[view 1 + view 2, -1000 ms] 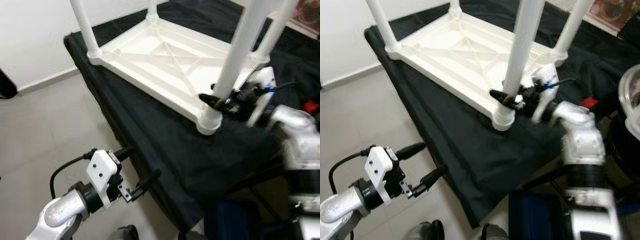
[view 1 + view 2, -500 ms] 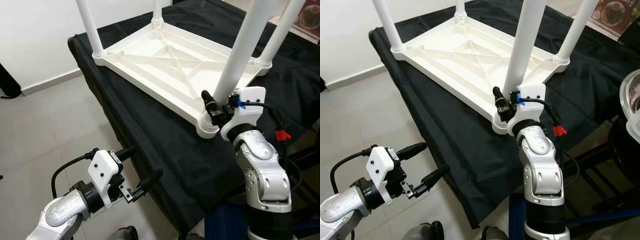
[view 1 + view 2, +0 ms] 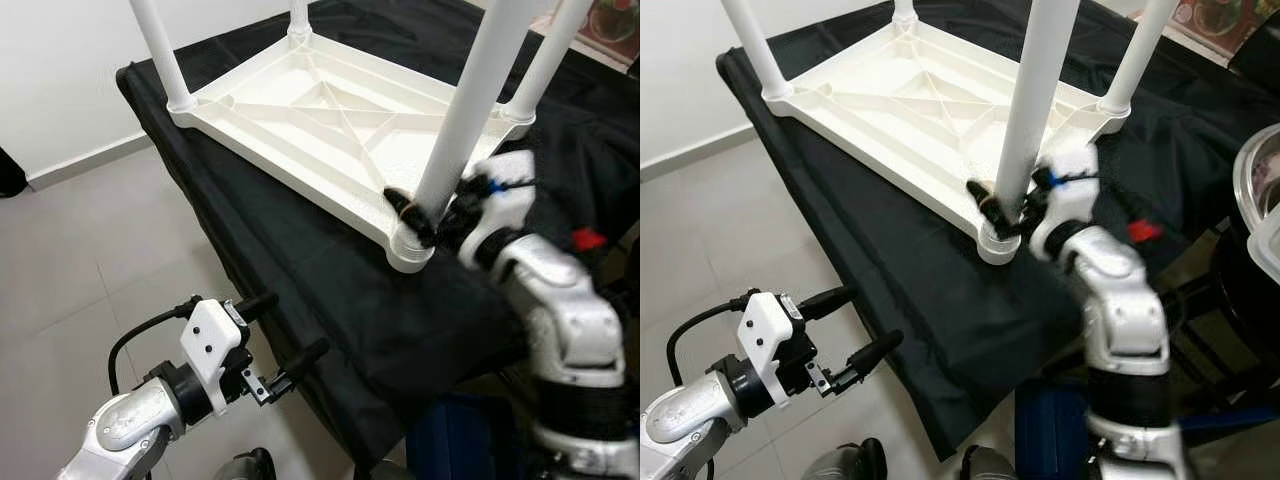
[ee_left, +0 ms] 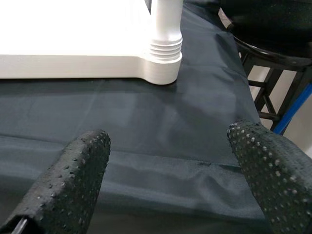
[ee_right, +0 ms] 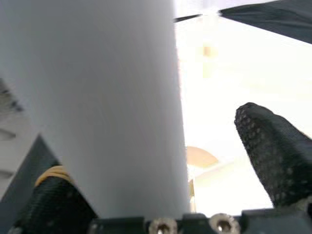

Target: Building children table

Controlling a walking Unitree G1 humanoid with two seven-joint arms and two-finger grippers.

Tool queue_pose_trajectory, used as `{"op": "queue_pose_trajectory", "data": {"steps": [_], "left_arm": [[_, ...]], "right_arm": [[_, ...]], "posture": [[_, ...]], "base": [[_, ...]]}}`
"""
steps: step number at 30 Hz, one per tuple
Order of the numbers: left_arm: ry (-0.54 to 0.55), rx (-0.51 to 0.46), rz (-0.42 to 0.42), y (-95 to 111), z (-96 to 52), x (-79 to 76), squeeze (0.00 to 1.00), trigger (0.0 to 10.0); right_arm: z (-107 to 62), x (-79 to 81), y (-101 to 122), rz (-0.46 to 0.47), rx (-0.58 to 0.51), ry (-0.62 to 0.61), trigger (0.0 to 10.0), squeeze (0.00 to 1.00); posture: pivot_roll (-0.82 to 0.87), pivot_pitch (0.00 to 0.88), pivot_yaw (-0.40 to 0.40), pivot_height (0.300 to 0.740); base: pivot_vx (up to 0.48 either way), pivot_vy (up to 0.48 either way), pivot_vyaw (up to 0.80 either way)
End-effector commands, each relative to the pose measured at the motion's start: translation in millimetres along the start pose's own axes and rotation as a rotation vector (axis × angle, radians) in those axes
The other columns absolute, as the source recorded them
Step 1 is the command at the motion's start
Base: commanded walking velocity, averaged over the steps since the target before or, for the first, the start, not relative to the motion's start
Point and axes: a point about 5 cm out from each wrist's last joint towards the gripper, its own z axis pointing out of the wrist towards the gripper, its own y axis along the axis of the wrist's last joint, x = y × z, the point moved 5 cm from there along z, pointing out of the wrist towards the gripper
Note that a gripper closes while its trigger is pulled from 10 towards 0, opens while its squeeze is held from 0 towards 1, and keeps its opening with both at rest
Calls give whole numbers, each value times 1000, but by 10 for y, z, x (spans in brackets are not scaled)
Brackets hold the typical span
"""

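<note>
White plastic children's table [image 3: 330,110] lay upside down on a black cloth [image 3: 330,290] covering a bench, filling the upper middle of the left eye frame, four legs pointing up. Near leg [image 3: 465,115] stood in its corner socket [image 3: 410,245] at centre right.

Right gripper [image 3: 425,215] was at the base of that leg, just above the socket. Right wrist view had the leg between the fingers: one black finger [image 5: 273,151] stood clear of the tube with a visible gap, the other sat low against it. So the fingers straddled the leg, part open, no firm clamp that I could confirm. Arm was motion-blurred.

Left gripper [image 3: 275,340] hung at lower left over the floor [image 3: 80,260], beside the cloth edge, fingers spread wide, holding nothing.

Handling, my read: hollow moulded plastic, light and stiff, smooth and likely slippery on a round tube. Ribbed socket collar suggests a thread or push fit. Best hold looks low on the leg near the socket; the light tabletop may shift on the cloth under torque.
</note>
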Motion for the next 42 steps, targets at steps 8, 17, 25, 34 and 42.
{"op": "queue_pose_trajectory", "data": {"steps": [8, 17, 25, 34, 42], "left_arm": [[-1, 17, -14, -32, -43, -23, 0, 10000], [0, 19, -9, -17, -61, -19, 0, 10000], [1, 22, -7, -18, -65, -15, 0, 10000], [-1, 19, -6, -22, -52, -13, 0, 10000], [-4, 14, -5, -24, -38, -13, 0, 10000]], "right_arm": [[-144, 7, -35, 36, 39, 360, 10000, 898], [-76, -117, -43, 28, 35, 387, 8431, 0], [-54, -60, -140, 12, 35, 396, 0, 0], [-121, -125, -206, 12, 38, 330, 0, 0], [-125, -170, -434, -50, 147, -334, 0, 0]], "posture": [[14, 240, -24, 740], [27, 245, -23, 740], [28, 245, -22, 740], [15, 234, -27, 740], [-1, 227, -29, 740]], "base": [[0, 0, 0], [0, 0, 0], [0, 0, 0], [0, 0, 0], [0, 0, 0]]}}
